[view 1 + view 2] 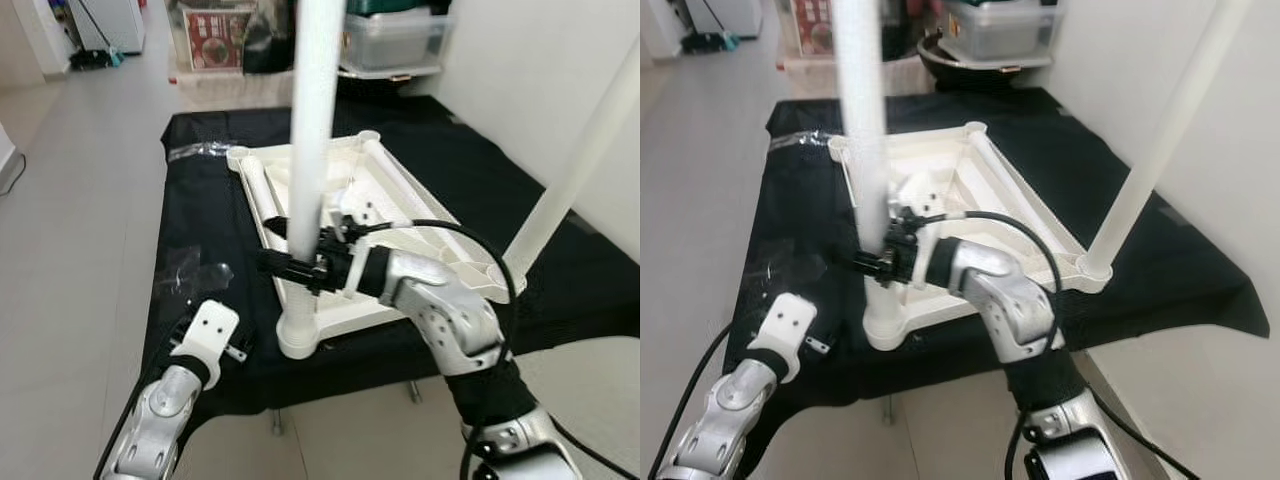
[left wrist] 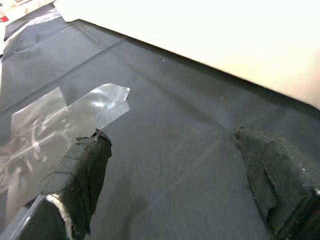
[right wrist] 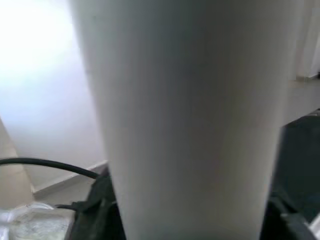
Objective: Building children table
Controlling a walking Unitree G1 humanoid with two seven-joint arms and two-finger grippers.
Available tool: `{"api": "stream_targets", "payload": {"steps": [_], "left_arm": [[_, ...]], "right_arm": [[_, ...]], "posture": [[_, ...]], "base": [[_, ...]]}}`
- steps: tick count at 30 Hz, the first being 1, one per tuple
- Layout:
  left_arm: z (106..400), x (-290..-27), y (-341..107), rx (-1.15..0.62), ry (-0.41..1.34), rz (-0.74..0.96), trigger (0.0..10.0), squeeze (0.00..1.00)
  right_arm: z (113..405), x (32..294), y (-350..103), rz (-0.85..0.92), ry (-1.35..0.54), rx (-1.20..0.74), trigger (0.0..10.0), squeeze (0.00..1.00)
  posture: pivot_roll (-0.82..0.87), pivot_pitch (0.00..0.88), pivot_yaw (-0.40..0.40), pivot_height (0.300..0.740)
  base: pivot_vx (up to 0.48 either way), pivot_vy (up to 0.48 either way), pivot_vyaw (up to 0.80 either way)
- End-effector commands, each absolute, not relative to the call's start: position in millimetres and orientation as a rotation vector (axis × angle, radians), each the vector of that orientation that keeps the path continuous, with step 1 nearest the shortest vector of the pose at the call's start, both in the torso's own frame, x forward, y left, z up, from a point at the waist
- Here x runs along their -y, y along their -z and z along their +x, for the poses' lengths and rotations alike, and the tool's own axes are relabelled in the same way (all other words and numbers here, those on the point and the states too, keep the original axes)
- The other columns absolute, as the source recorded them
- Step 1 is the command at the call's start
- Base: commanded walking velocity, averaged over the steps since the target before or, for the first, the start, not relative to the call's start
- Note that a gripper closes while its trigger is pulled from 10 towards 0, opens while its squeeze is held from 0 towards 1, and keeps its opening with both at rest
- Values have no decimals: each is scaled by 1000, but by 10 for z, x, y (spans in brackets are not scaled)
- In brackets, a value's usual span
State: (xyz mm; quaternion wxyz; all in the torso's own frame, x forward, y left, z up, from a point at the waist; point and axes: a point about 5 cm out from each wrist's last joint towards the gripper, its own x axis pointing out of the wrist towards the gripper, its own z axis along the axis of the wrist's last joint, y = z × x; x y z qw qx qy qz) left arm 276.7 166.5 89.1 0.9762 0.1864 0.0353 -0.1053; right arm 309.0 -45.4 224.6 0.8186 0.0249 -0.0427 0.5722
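the white table leg (image 1: 312, 150) stands upright in the near corner socket of the upturned tabletop (image 1: 400, 190) on the black cloth (image 1: 200, 200). my right gripper (image 1: 300, 268) clamps the leg low down; i judge this step is seating it, next a firm twist or push. my left gripper (image 2: 170, 165) hovers open, empty, over the cloth.

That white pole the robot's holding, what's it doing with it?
The robot is building a little table. The tabletop lies upside down on a black cloth. The right end effector grips an upright white table leg standing in the near corner socket. Another leg already stands in a corner. The left end effector hovers open over the cloth.
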Motion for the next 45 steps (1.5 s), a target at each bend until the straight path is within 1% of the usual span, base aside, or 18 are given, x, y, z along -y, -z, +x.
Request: {"api": "stream_targets", "payload": {"steps": [1, 3, 10, 13, 14, 16, 17, 18, 19, 23, 24, 27, 28, 32, 40, 42, 44, 45], "left_arm": [[2747, -1694, -866, -79, 212, 380, 10000, 0], [2747, -1694, -866, -79, 212, 380, 10000, 0], [2744, -1646, -852, -79, 223, 379, 10000, 0], [2734, -1624, -857, -77, 228, 373, 10000, 0], [2720, -1617, -846, -80, 232, 374, 10000, 0], [2709, -1617, -837, -82, 234, 375, 10000, 0], [2706, -1627, -833, -84, 234, 377, 10000, 0], [2706, -1627, -833, -84, 234, 377, 10000, 0], [2711, -1637, -831, -85, 234, 379, 10000, 0], [2744, -1640, -848, -80, 231, 378, 10000, 0], [2753, -1635, -858, -77, 230, 376, 10000, 0], [2756, -1632, -864, -75, 230, 374, 10000, 0], [2748, -1634, -860, -76, 231, 373, 10000, 0], [2744, -1650, -850, -79, 232, 377, 10000, 0], [2782, -1664, -888, -68, 216, 381, 10000, 0], [2767, -1664, -881, -69, 217, 381, 10000, 0], [2736, -1679, -854, -78, 216, 384, 10000, 0], [2736, -1679, -854, -78, 216, 384, 10000, 0]], "right_arm": [[3359, 508, -2080, 59, -899, 8, 0, 0], [3359, 508, -2080, 59, -899, 8, 0, 0], [3603, 1474, -1743, 105, 203, -98, 0, 0], [3516, 1476, -1745, 97, 230, -85, 0, 0], [3460, 1375, -1754, 82, 170, -81, 4196, 0], [3429, 1294, -1761, 71, 119, -80, 4196, 0], [3425, 1206, -1772, 69, 73, -75, 10000, 0], [3425, 1206, -1772, 69, 73, -75, 10000, 0], [3435, 1112, -1816, 108, 16, -35, 10000, 1000], [3489, 967, -1937, 149, -138, 6, 10000, 1000], [3503, 890, -2053, 176, -275, 49, 10000, 667], [3503, 842, -2131, 188, -351, 76, 10000, 667], [3426, 750, -2255, 200, -547, 137, 10000, 0], [3105, 587, -2392, 125, -1004, 255, 10000, 0], [3034, 490, -2200, 69, -1112, 187, 10000, 0], [3042, 486, -2177, 67, -1105, 182, 7451, 0], [3170, 514, -2122, 68, -995, 162, 0, 0], [3170, 514, -2122, 68, -995, 162, 0, 0]], "posture": [[112, 0, -61, 740], [112, 0, -61, 740], [104, 0, -54, 740], [103, 0, -52, 740], [100, 0, -49, 740], [100, 0, -49, 740], [93, 0, -47, 740], [93, 0, -47, 740], [94, 0, -47, 740], [97, 0, -51, 740], [95, 0, -50, 740], [95, 0, -50, 740], [98, 0, -52, 740], [98, 0, -51, 740], [119, 0, -68, 740], [119, 0, -68, 740], [112, 0, -63, 740], [112, 0, -63, 740]], "base": [[0, 0, 0], [0, 0, 0], [0, 0, 0], [0, 0, 0], [0, 0, 0], [0, 0, 0], [0, 0, 0], [0, 0, 0], [0, 0, 0], [0, 0, 0], [0, 0, 0], [0, 0, 0], [0, 0, 0], [0, 0, 0], [0, 0, 0], [0, 0, 0], [0, 0, 0], [0, 0, 0]]}}
